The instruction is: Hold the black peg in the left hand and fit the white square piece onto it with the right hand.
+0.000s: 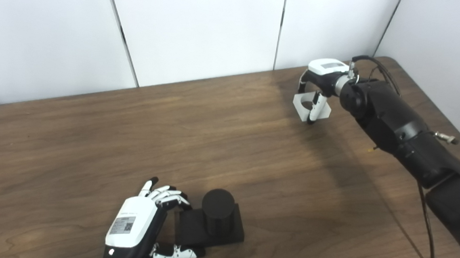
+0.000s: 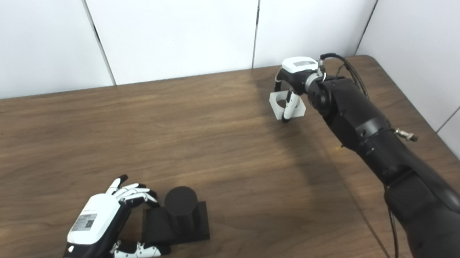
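Observation:
The black peg [image 1: 217,211], a short cylinder on a square black base, stands on the wooden table [image 1: 132,138] near its front edge. My left hand [image 1: 142,224] sits just left of it, fingers curled against the base's left edge and thumb along its front side. At the far right of the table my right hand [image 1: 321,87] reaches down over the white square piece [image 1: 311,106], which has a round hole. Its fingers are closing around the piece, one running down through or in front of the hole. Whether the piece is lifted off the table I cannot tell.
White wall panels [image 1: 200,30] stand behind the table's far edge. The right arm [image 1: 396,124] stretches across the right side of the table, with a cable [image 1: 425,223] hanging near the right front edge.

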Tool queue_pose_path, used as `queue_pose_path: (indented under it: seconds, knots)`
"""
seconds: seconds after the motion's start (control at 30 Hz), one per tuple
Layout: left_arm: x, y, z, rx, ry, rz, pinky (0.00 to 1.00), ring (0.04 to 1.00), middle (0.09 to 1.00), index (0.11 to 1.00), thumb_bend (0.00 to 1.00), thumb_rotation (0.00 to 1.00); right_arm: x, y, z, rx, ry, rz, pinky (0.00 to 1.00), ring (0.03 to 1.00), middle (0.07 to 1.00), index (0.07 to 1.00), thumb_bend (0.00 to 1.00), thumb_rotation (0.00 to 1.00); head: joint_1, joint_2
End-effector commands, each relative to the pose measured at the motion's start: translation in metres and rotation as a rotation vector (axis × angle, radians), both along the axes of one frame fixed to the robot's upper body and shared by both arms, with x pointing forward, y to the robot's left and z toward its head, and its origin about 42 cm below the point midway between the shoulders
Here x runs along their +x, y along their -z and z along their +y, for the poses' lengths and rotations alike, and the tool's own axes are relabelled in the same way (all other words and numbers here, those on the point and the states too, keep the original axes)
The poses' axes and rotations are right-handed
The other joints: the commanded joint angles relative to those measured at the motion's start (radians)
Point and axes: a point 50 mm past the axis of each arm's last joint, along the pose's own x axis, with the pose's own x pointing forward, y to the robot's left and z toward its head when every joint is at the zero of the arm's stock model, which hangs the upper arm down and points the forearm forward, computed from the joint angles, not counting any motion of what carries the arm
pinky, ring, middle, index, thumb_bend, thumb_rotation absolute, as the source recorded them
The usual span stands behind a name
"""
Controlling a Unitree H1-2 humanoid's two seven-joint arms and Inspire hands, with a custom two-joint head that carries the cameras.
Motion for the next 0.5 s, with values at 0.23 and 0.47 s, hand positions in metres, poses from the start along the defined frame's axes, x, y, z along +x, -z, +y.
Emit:
queue_pose_path:
  seconds: [0.23,0.47]
  knots:
    - [-0.006,-0.004,-0.004,0.022,0.022,0.007,1.00,0.854,0.766,0.486,0.52,0.05,0.002,-0.014,-0.005,-0.042,-0.017,-0.088,0.88,0.887,0.776,0.486,0.52,0.13,0.001,0.005]
    - [-0.005,-0.004,-0.005,0.018,0.019,0.010,1.00,0.858,0.765,0.486,0.52,0.05,-0.001,-0.009,-0.008,-0.031,-0.020,-0.114,0.87,0.875,0.769,0.486,0.52,0.12,0.006,0.006]
